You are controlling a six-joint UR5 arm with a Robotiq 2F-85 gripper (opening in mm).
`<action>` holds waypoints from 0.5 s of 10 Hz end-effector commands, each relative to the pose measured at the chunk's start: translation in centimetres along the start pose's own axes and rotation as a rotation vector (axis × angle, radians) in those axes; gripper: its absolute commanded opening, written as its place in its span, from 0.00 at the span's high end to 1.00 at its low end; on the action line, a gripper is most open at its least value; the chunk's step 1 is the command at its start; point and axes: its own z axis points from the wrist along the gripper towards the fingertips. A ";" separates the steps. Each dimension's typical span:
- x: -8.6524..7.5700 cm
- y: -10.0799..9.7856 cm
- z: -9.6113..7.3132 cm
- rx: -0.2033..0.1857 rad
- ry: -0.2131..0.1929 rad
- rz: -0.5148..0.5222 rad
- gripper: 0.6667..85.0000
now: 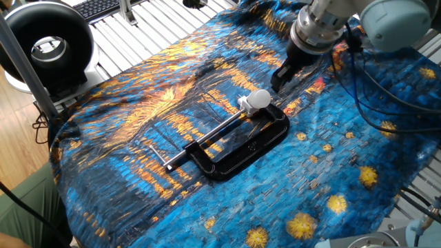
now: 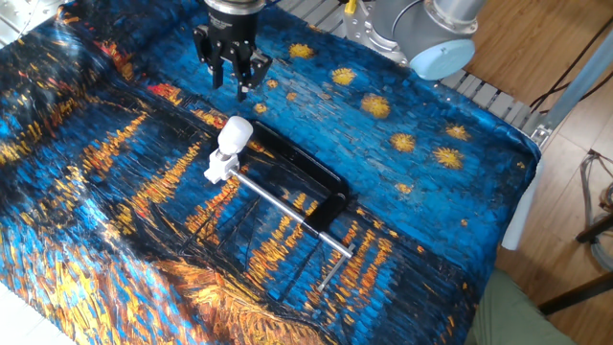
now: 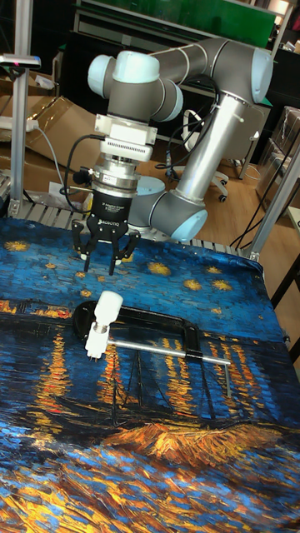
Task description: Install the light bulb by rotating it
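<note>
Draped over your surface (image 1: 358, 207) is a cloth (image 2: 115, 192) printed with a blue and orange starry-night painting, and at its middle lies a black C-clamp (image 1: 238, 148) on its side, its long silver screw rod (image 2: 278, 199) running across the open mouth of the frame. You can see the light bulb (image 1: 260, 98) at one end of that clamp: a small white globe seated against a small white socket block (image 2: 219, 167), the two held between the screw end and the clamp's jaw. In the tall fixed view the bulb (image 3: 107, 305) sits above the block (image 3: 97, 337), both tilted a little. Your claw (image 2: 233, 79) hangs above the cloth just beyond the bulb, apart from it and holding nothing; its fingers (image 3: 84, 250) are spread with a clear gap between them, pointing down. From the tall fixed view the claw (image 3: 100, 261) sits directly behind the bulb, under the grey arm (image 3: 208, 125) that bends back to its base beyond the surface's far edge. A black round fan (image 1: 45, 45) stands off the cloth's corner, on the slatted metal top.
</note>
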 end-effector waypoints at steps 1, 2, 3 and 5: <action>0.8 0.7 0.6 -0.022 -0.046 0.035 0.42; 0.8 0.9 0.7 -0.029 -0.050 0.037 0.41; 0.6 1.6 0.8 -0.046 -0.057 0.053 0.41; 0.2 2.7 1.4 -0.030 -0.071 0.072 0.40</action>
